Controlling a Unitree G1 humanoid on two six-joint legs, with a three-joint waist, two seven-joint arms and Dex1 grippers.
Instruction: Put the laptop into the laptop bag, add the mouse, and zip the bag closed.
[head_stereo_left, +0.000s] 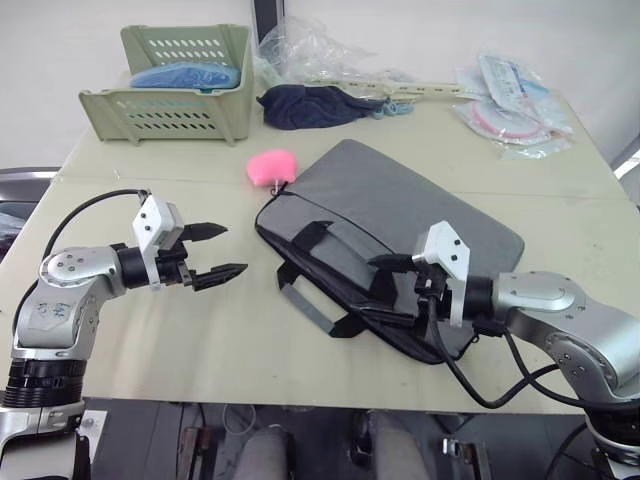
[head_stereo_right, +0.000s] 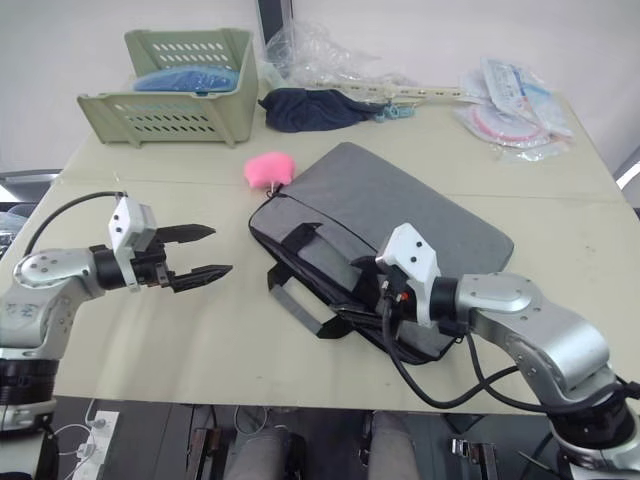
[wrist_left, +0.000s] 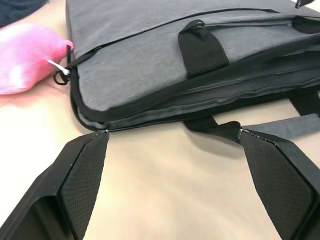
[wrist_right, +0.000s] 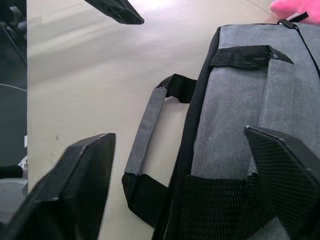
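I take the laptop bag (head_stereo_left: 400, 225) as my landmark; it lies flat and skewed on the pale beige table (head_stereo_left: 180, 330), whose near edge drops off to dark floor with cables below. Nearest me, my right gripper (head_stereo_left: 392, 278) sits over the bag's near edge by the strap handles, fingers spread wide and holding nothing. One handle (head_stereo_left: 305, 295) lies loose on the table on the near side of the bag. To the left of the bag, apart from it, my left gripper (head_stereo_left: 218, 253) hovers above bare tabletop, fingers parted and empty, tips aimed toward the bag.

Just beyond the bag's far-left corner a pink soft blob (head_stereo_left: 271, 165) touches or nearly touches the zipper end. Further back from the bag lie a dark navy cloth bundle (head_stereo_left: 310, 105), a green plastic basket (head_stereo_left: 180, 85) with something blue inside, crumpled clear plastic (head_stereo_left: 320, 50), and sealed packets (head_stereo_left: 510, 100) toward the far right. A plain white wall closes the scene behind the table.

My left wrist view adds detail: a small metal ring (wrist_left: 61, 75) by the blob at the bag's corner, and the bag's layered side seams. My right wrist view shows the black zipper (wrist_right: 180, 165) running along the edge beside the loose handle, and the tip of the other gripper across the bare table.
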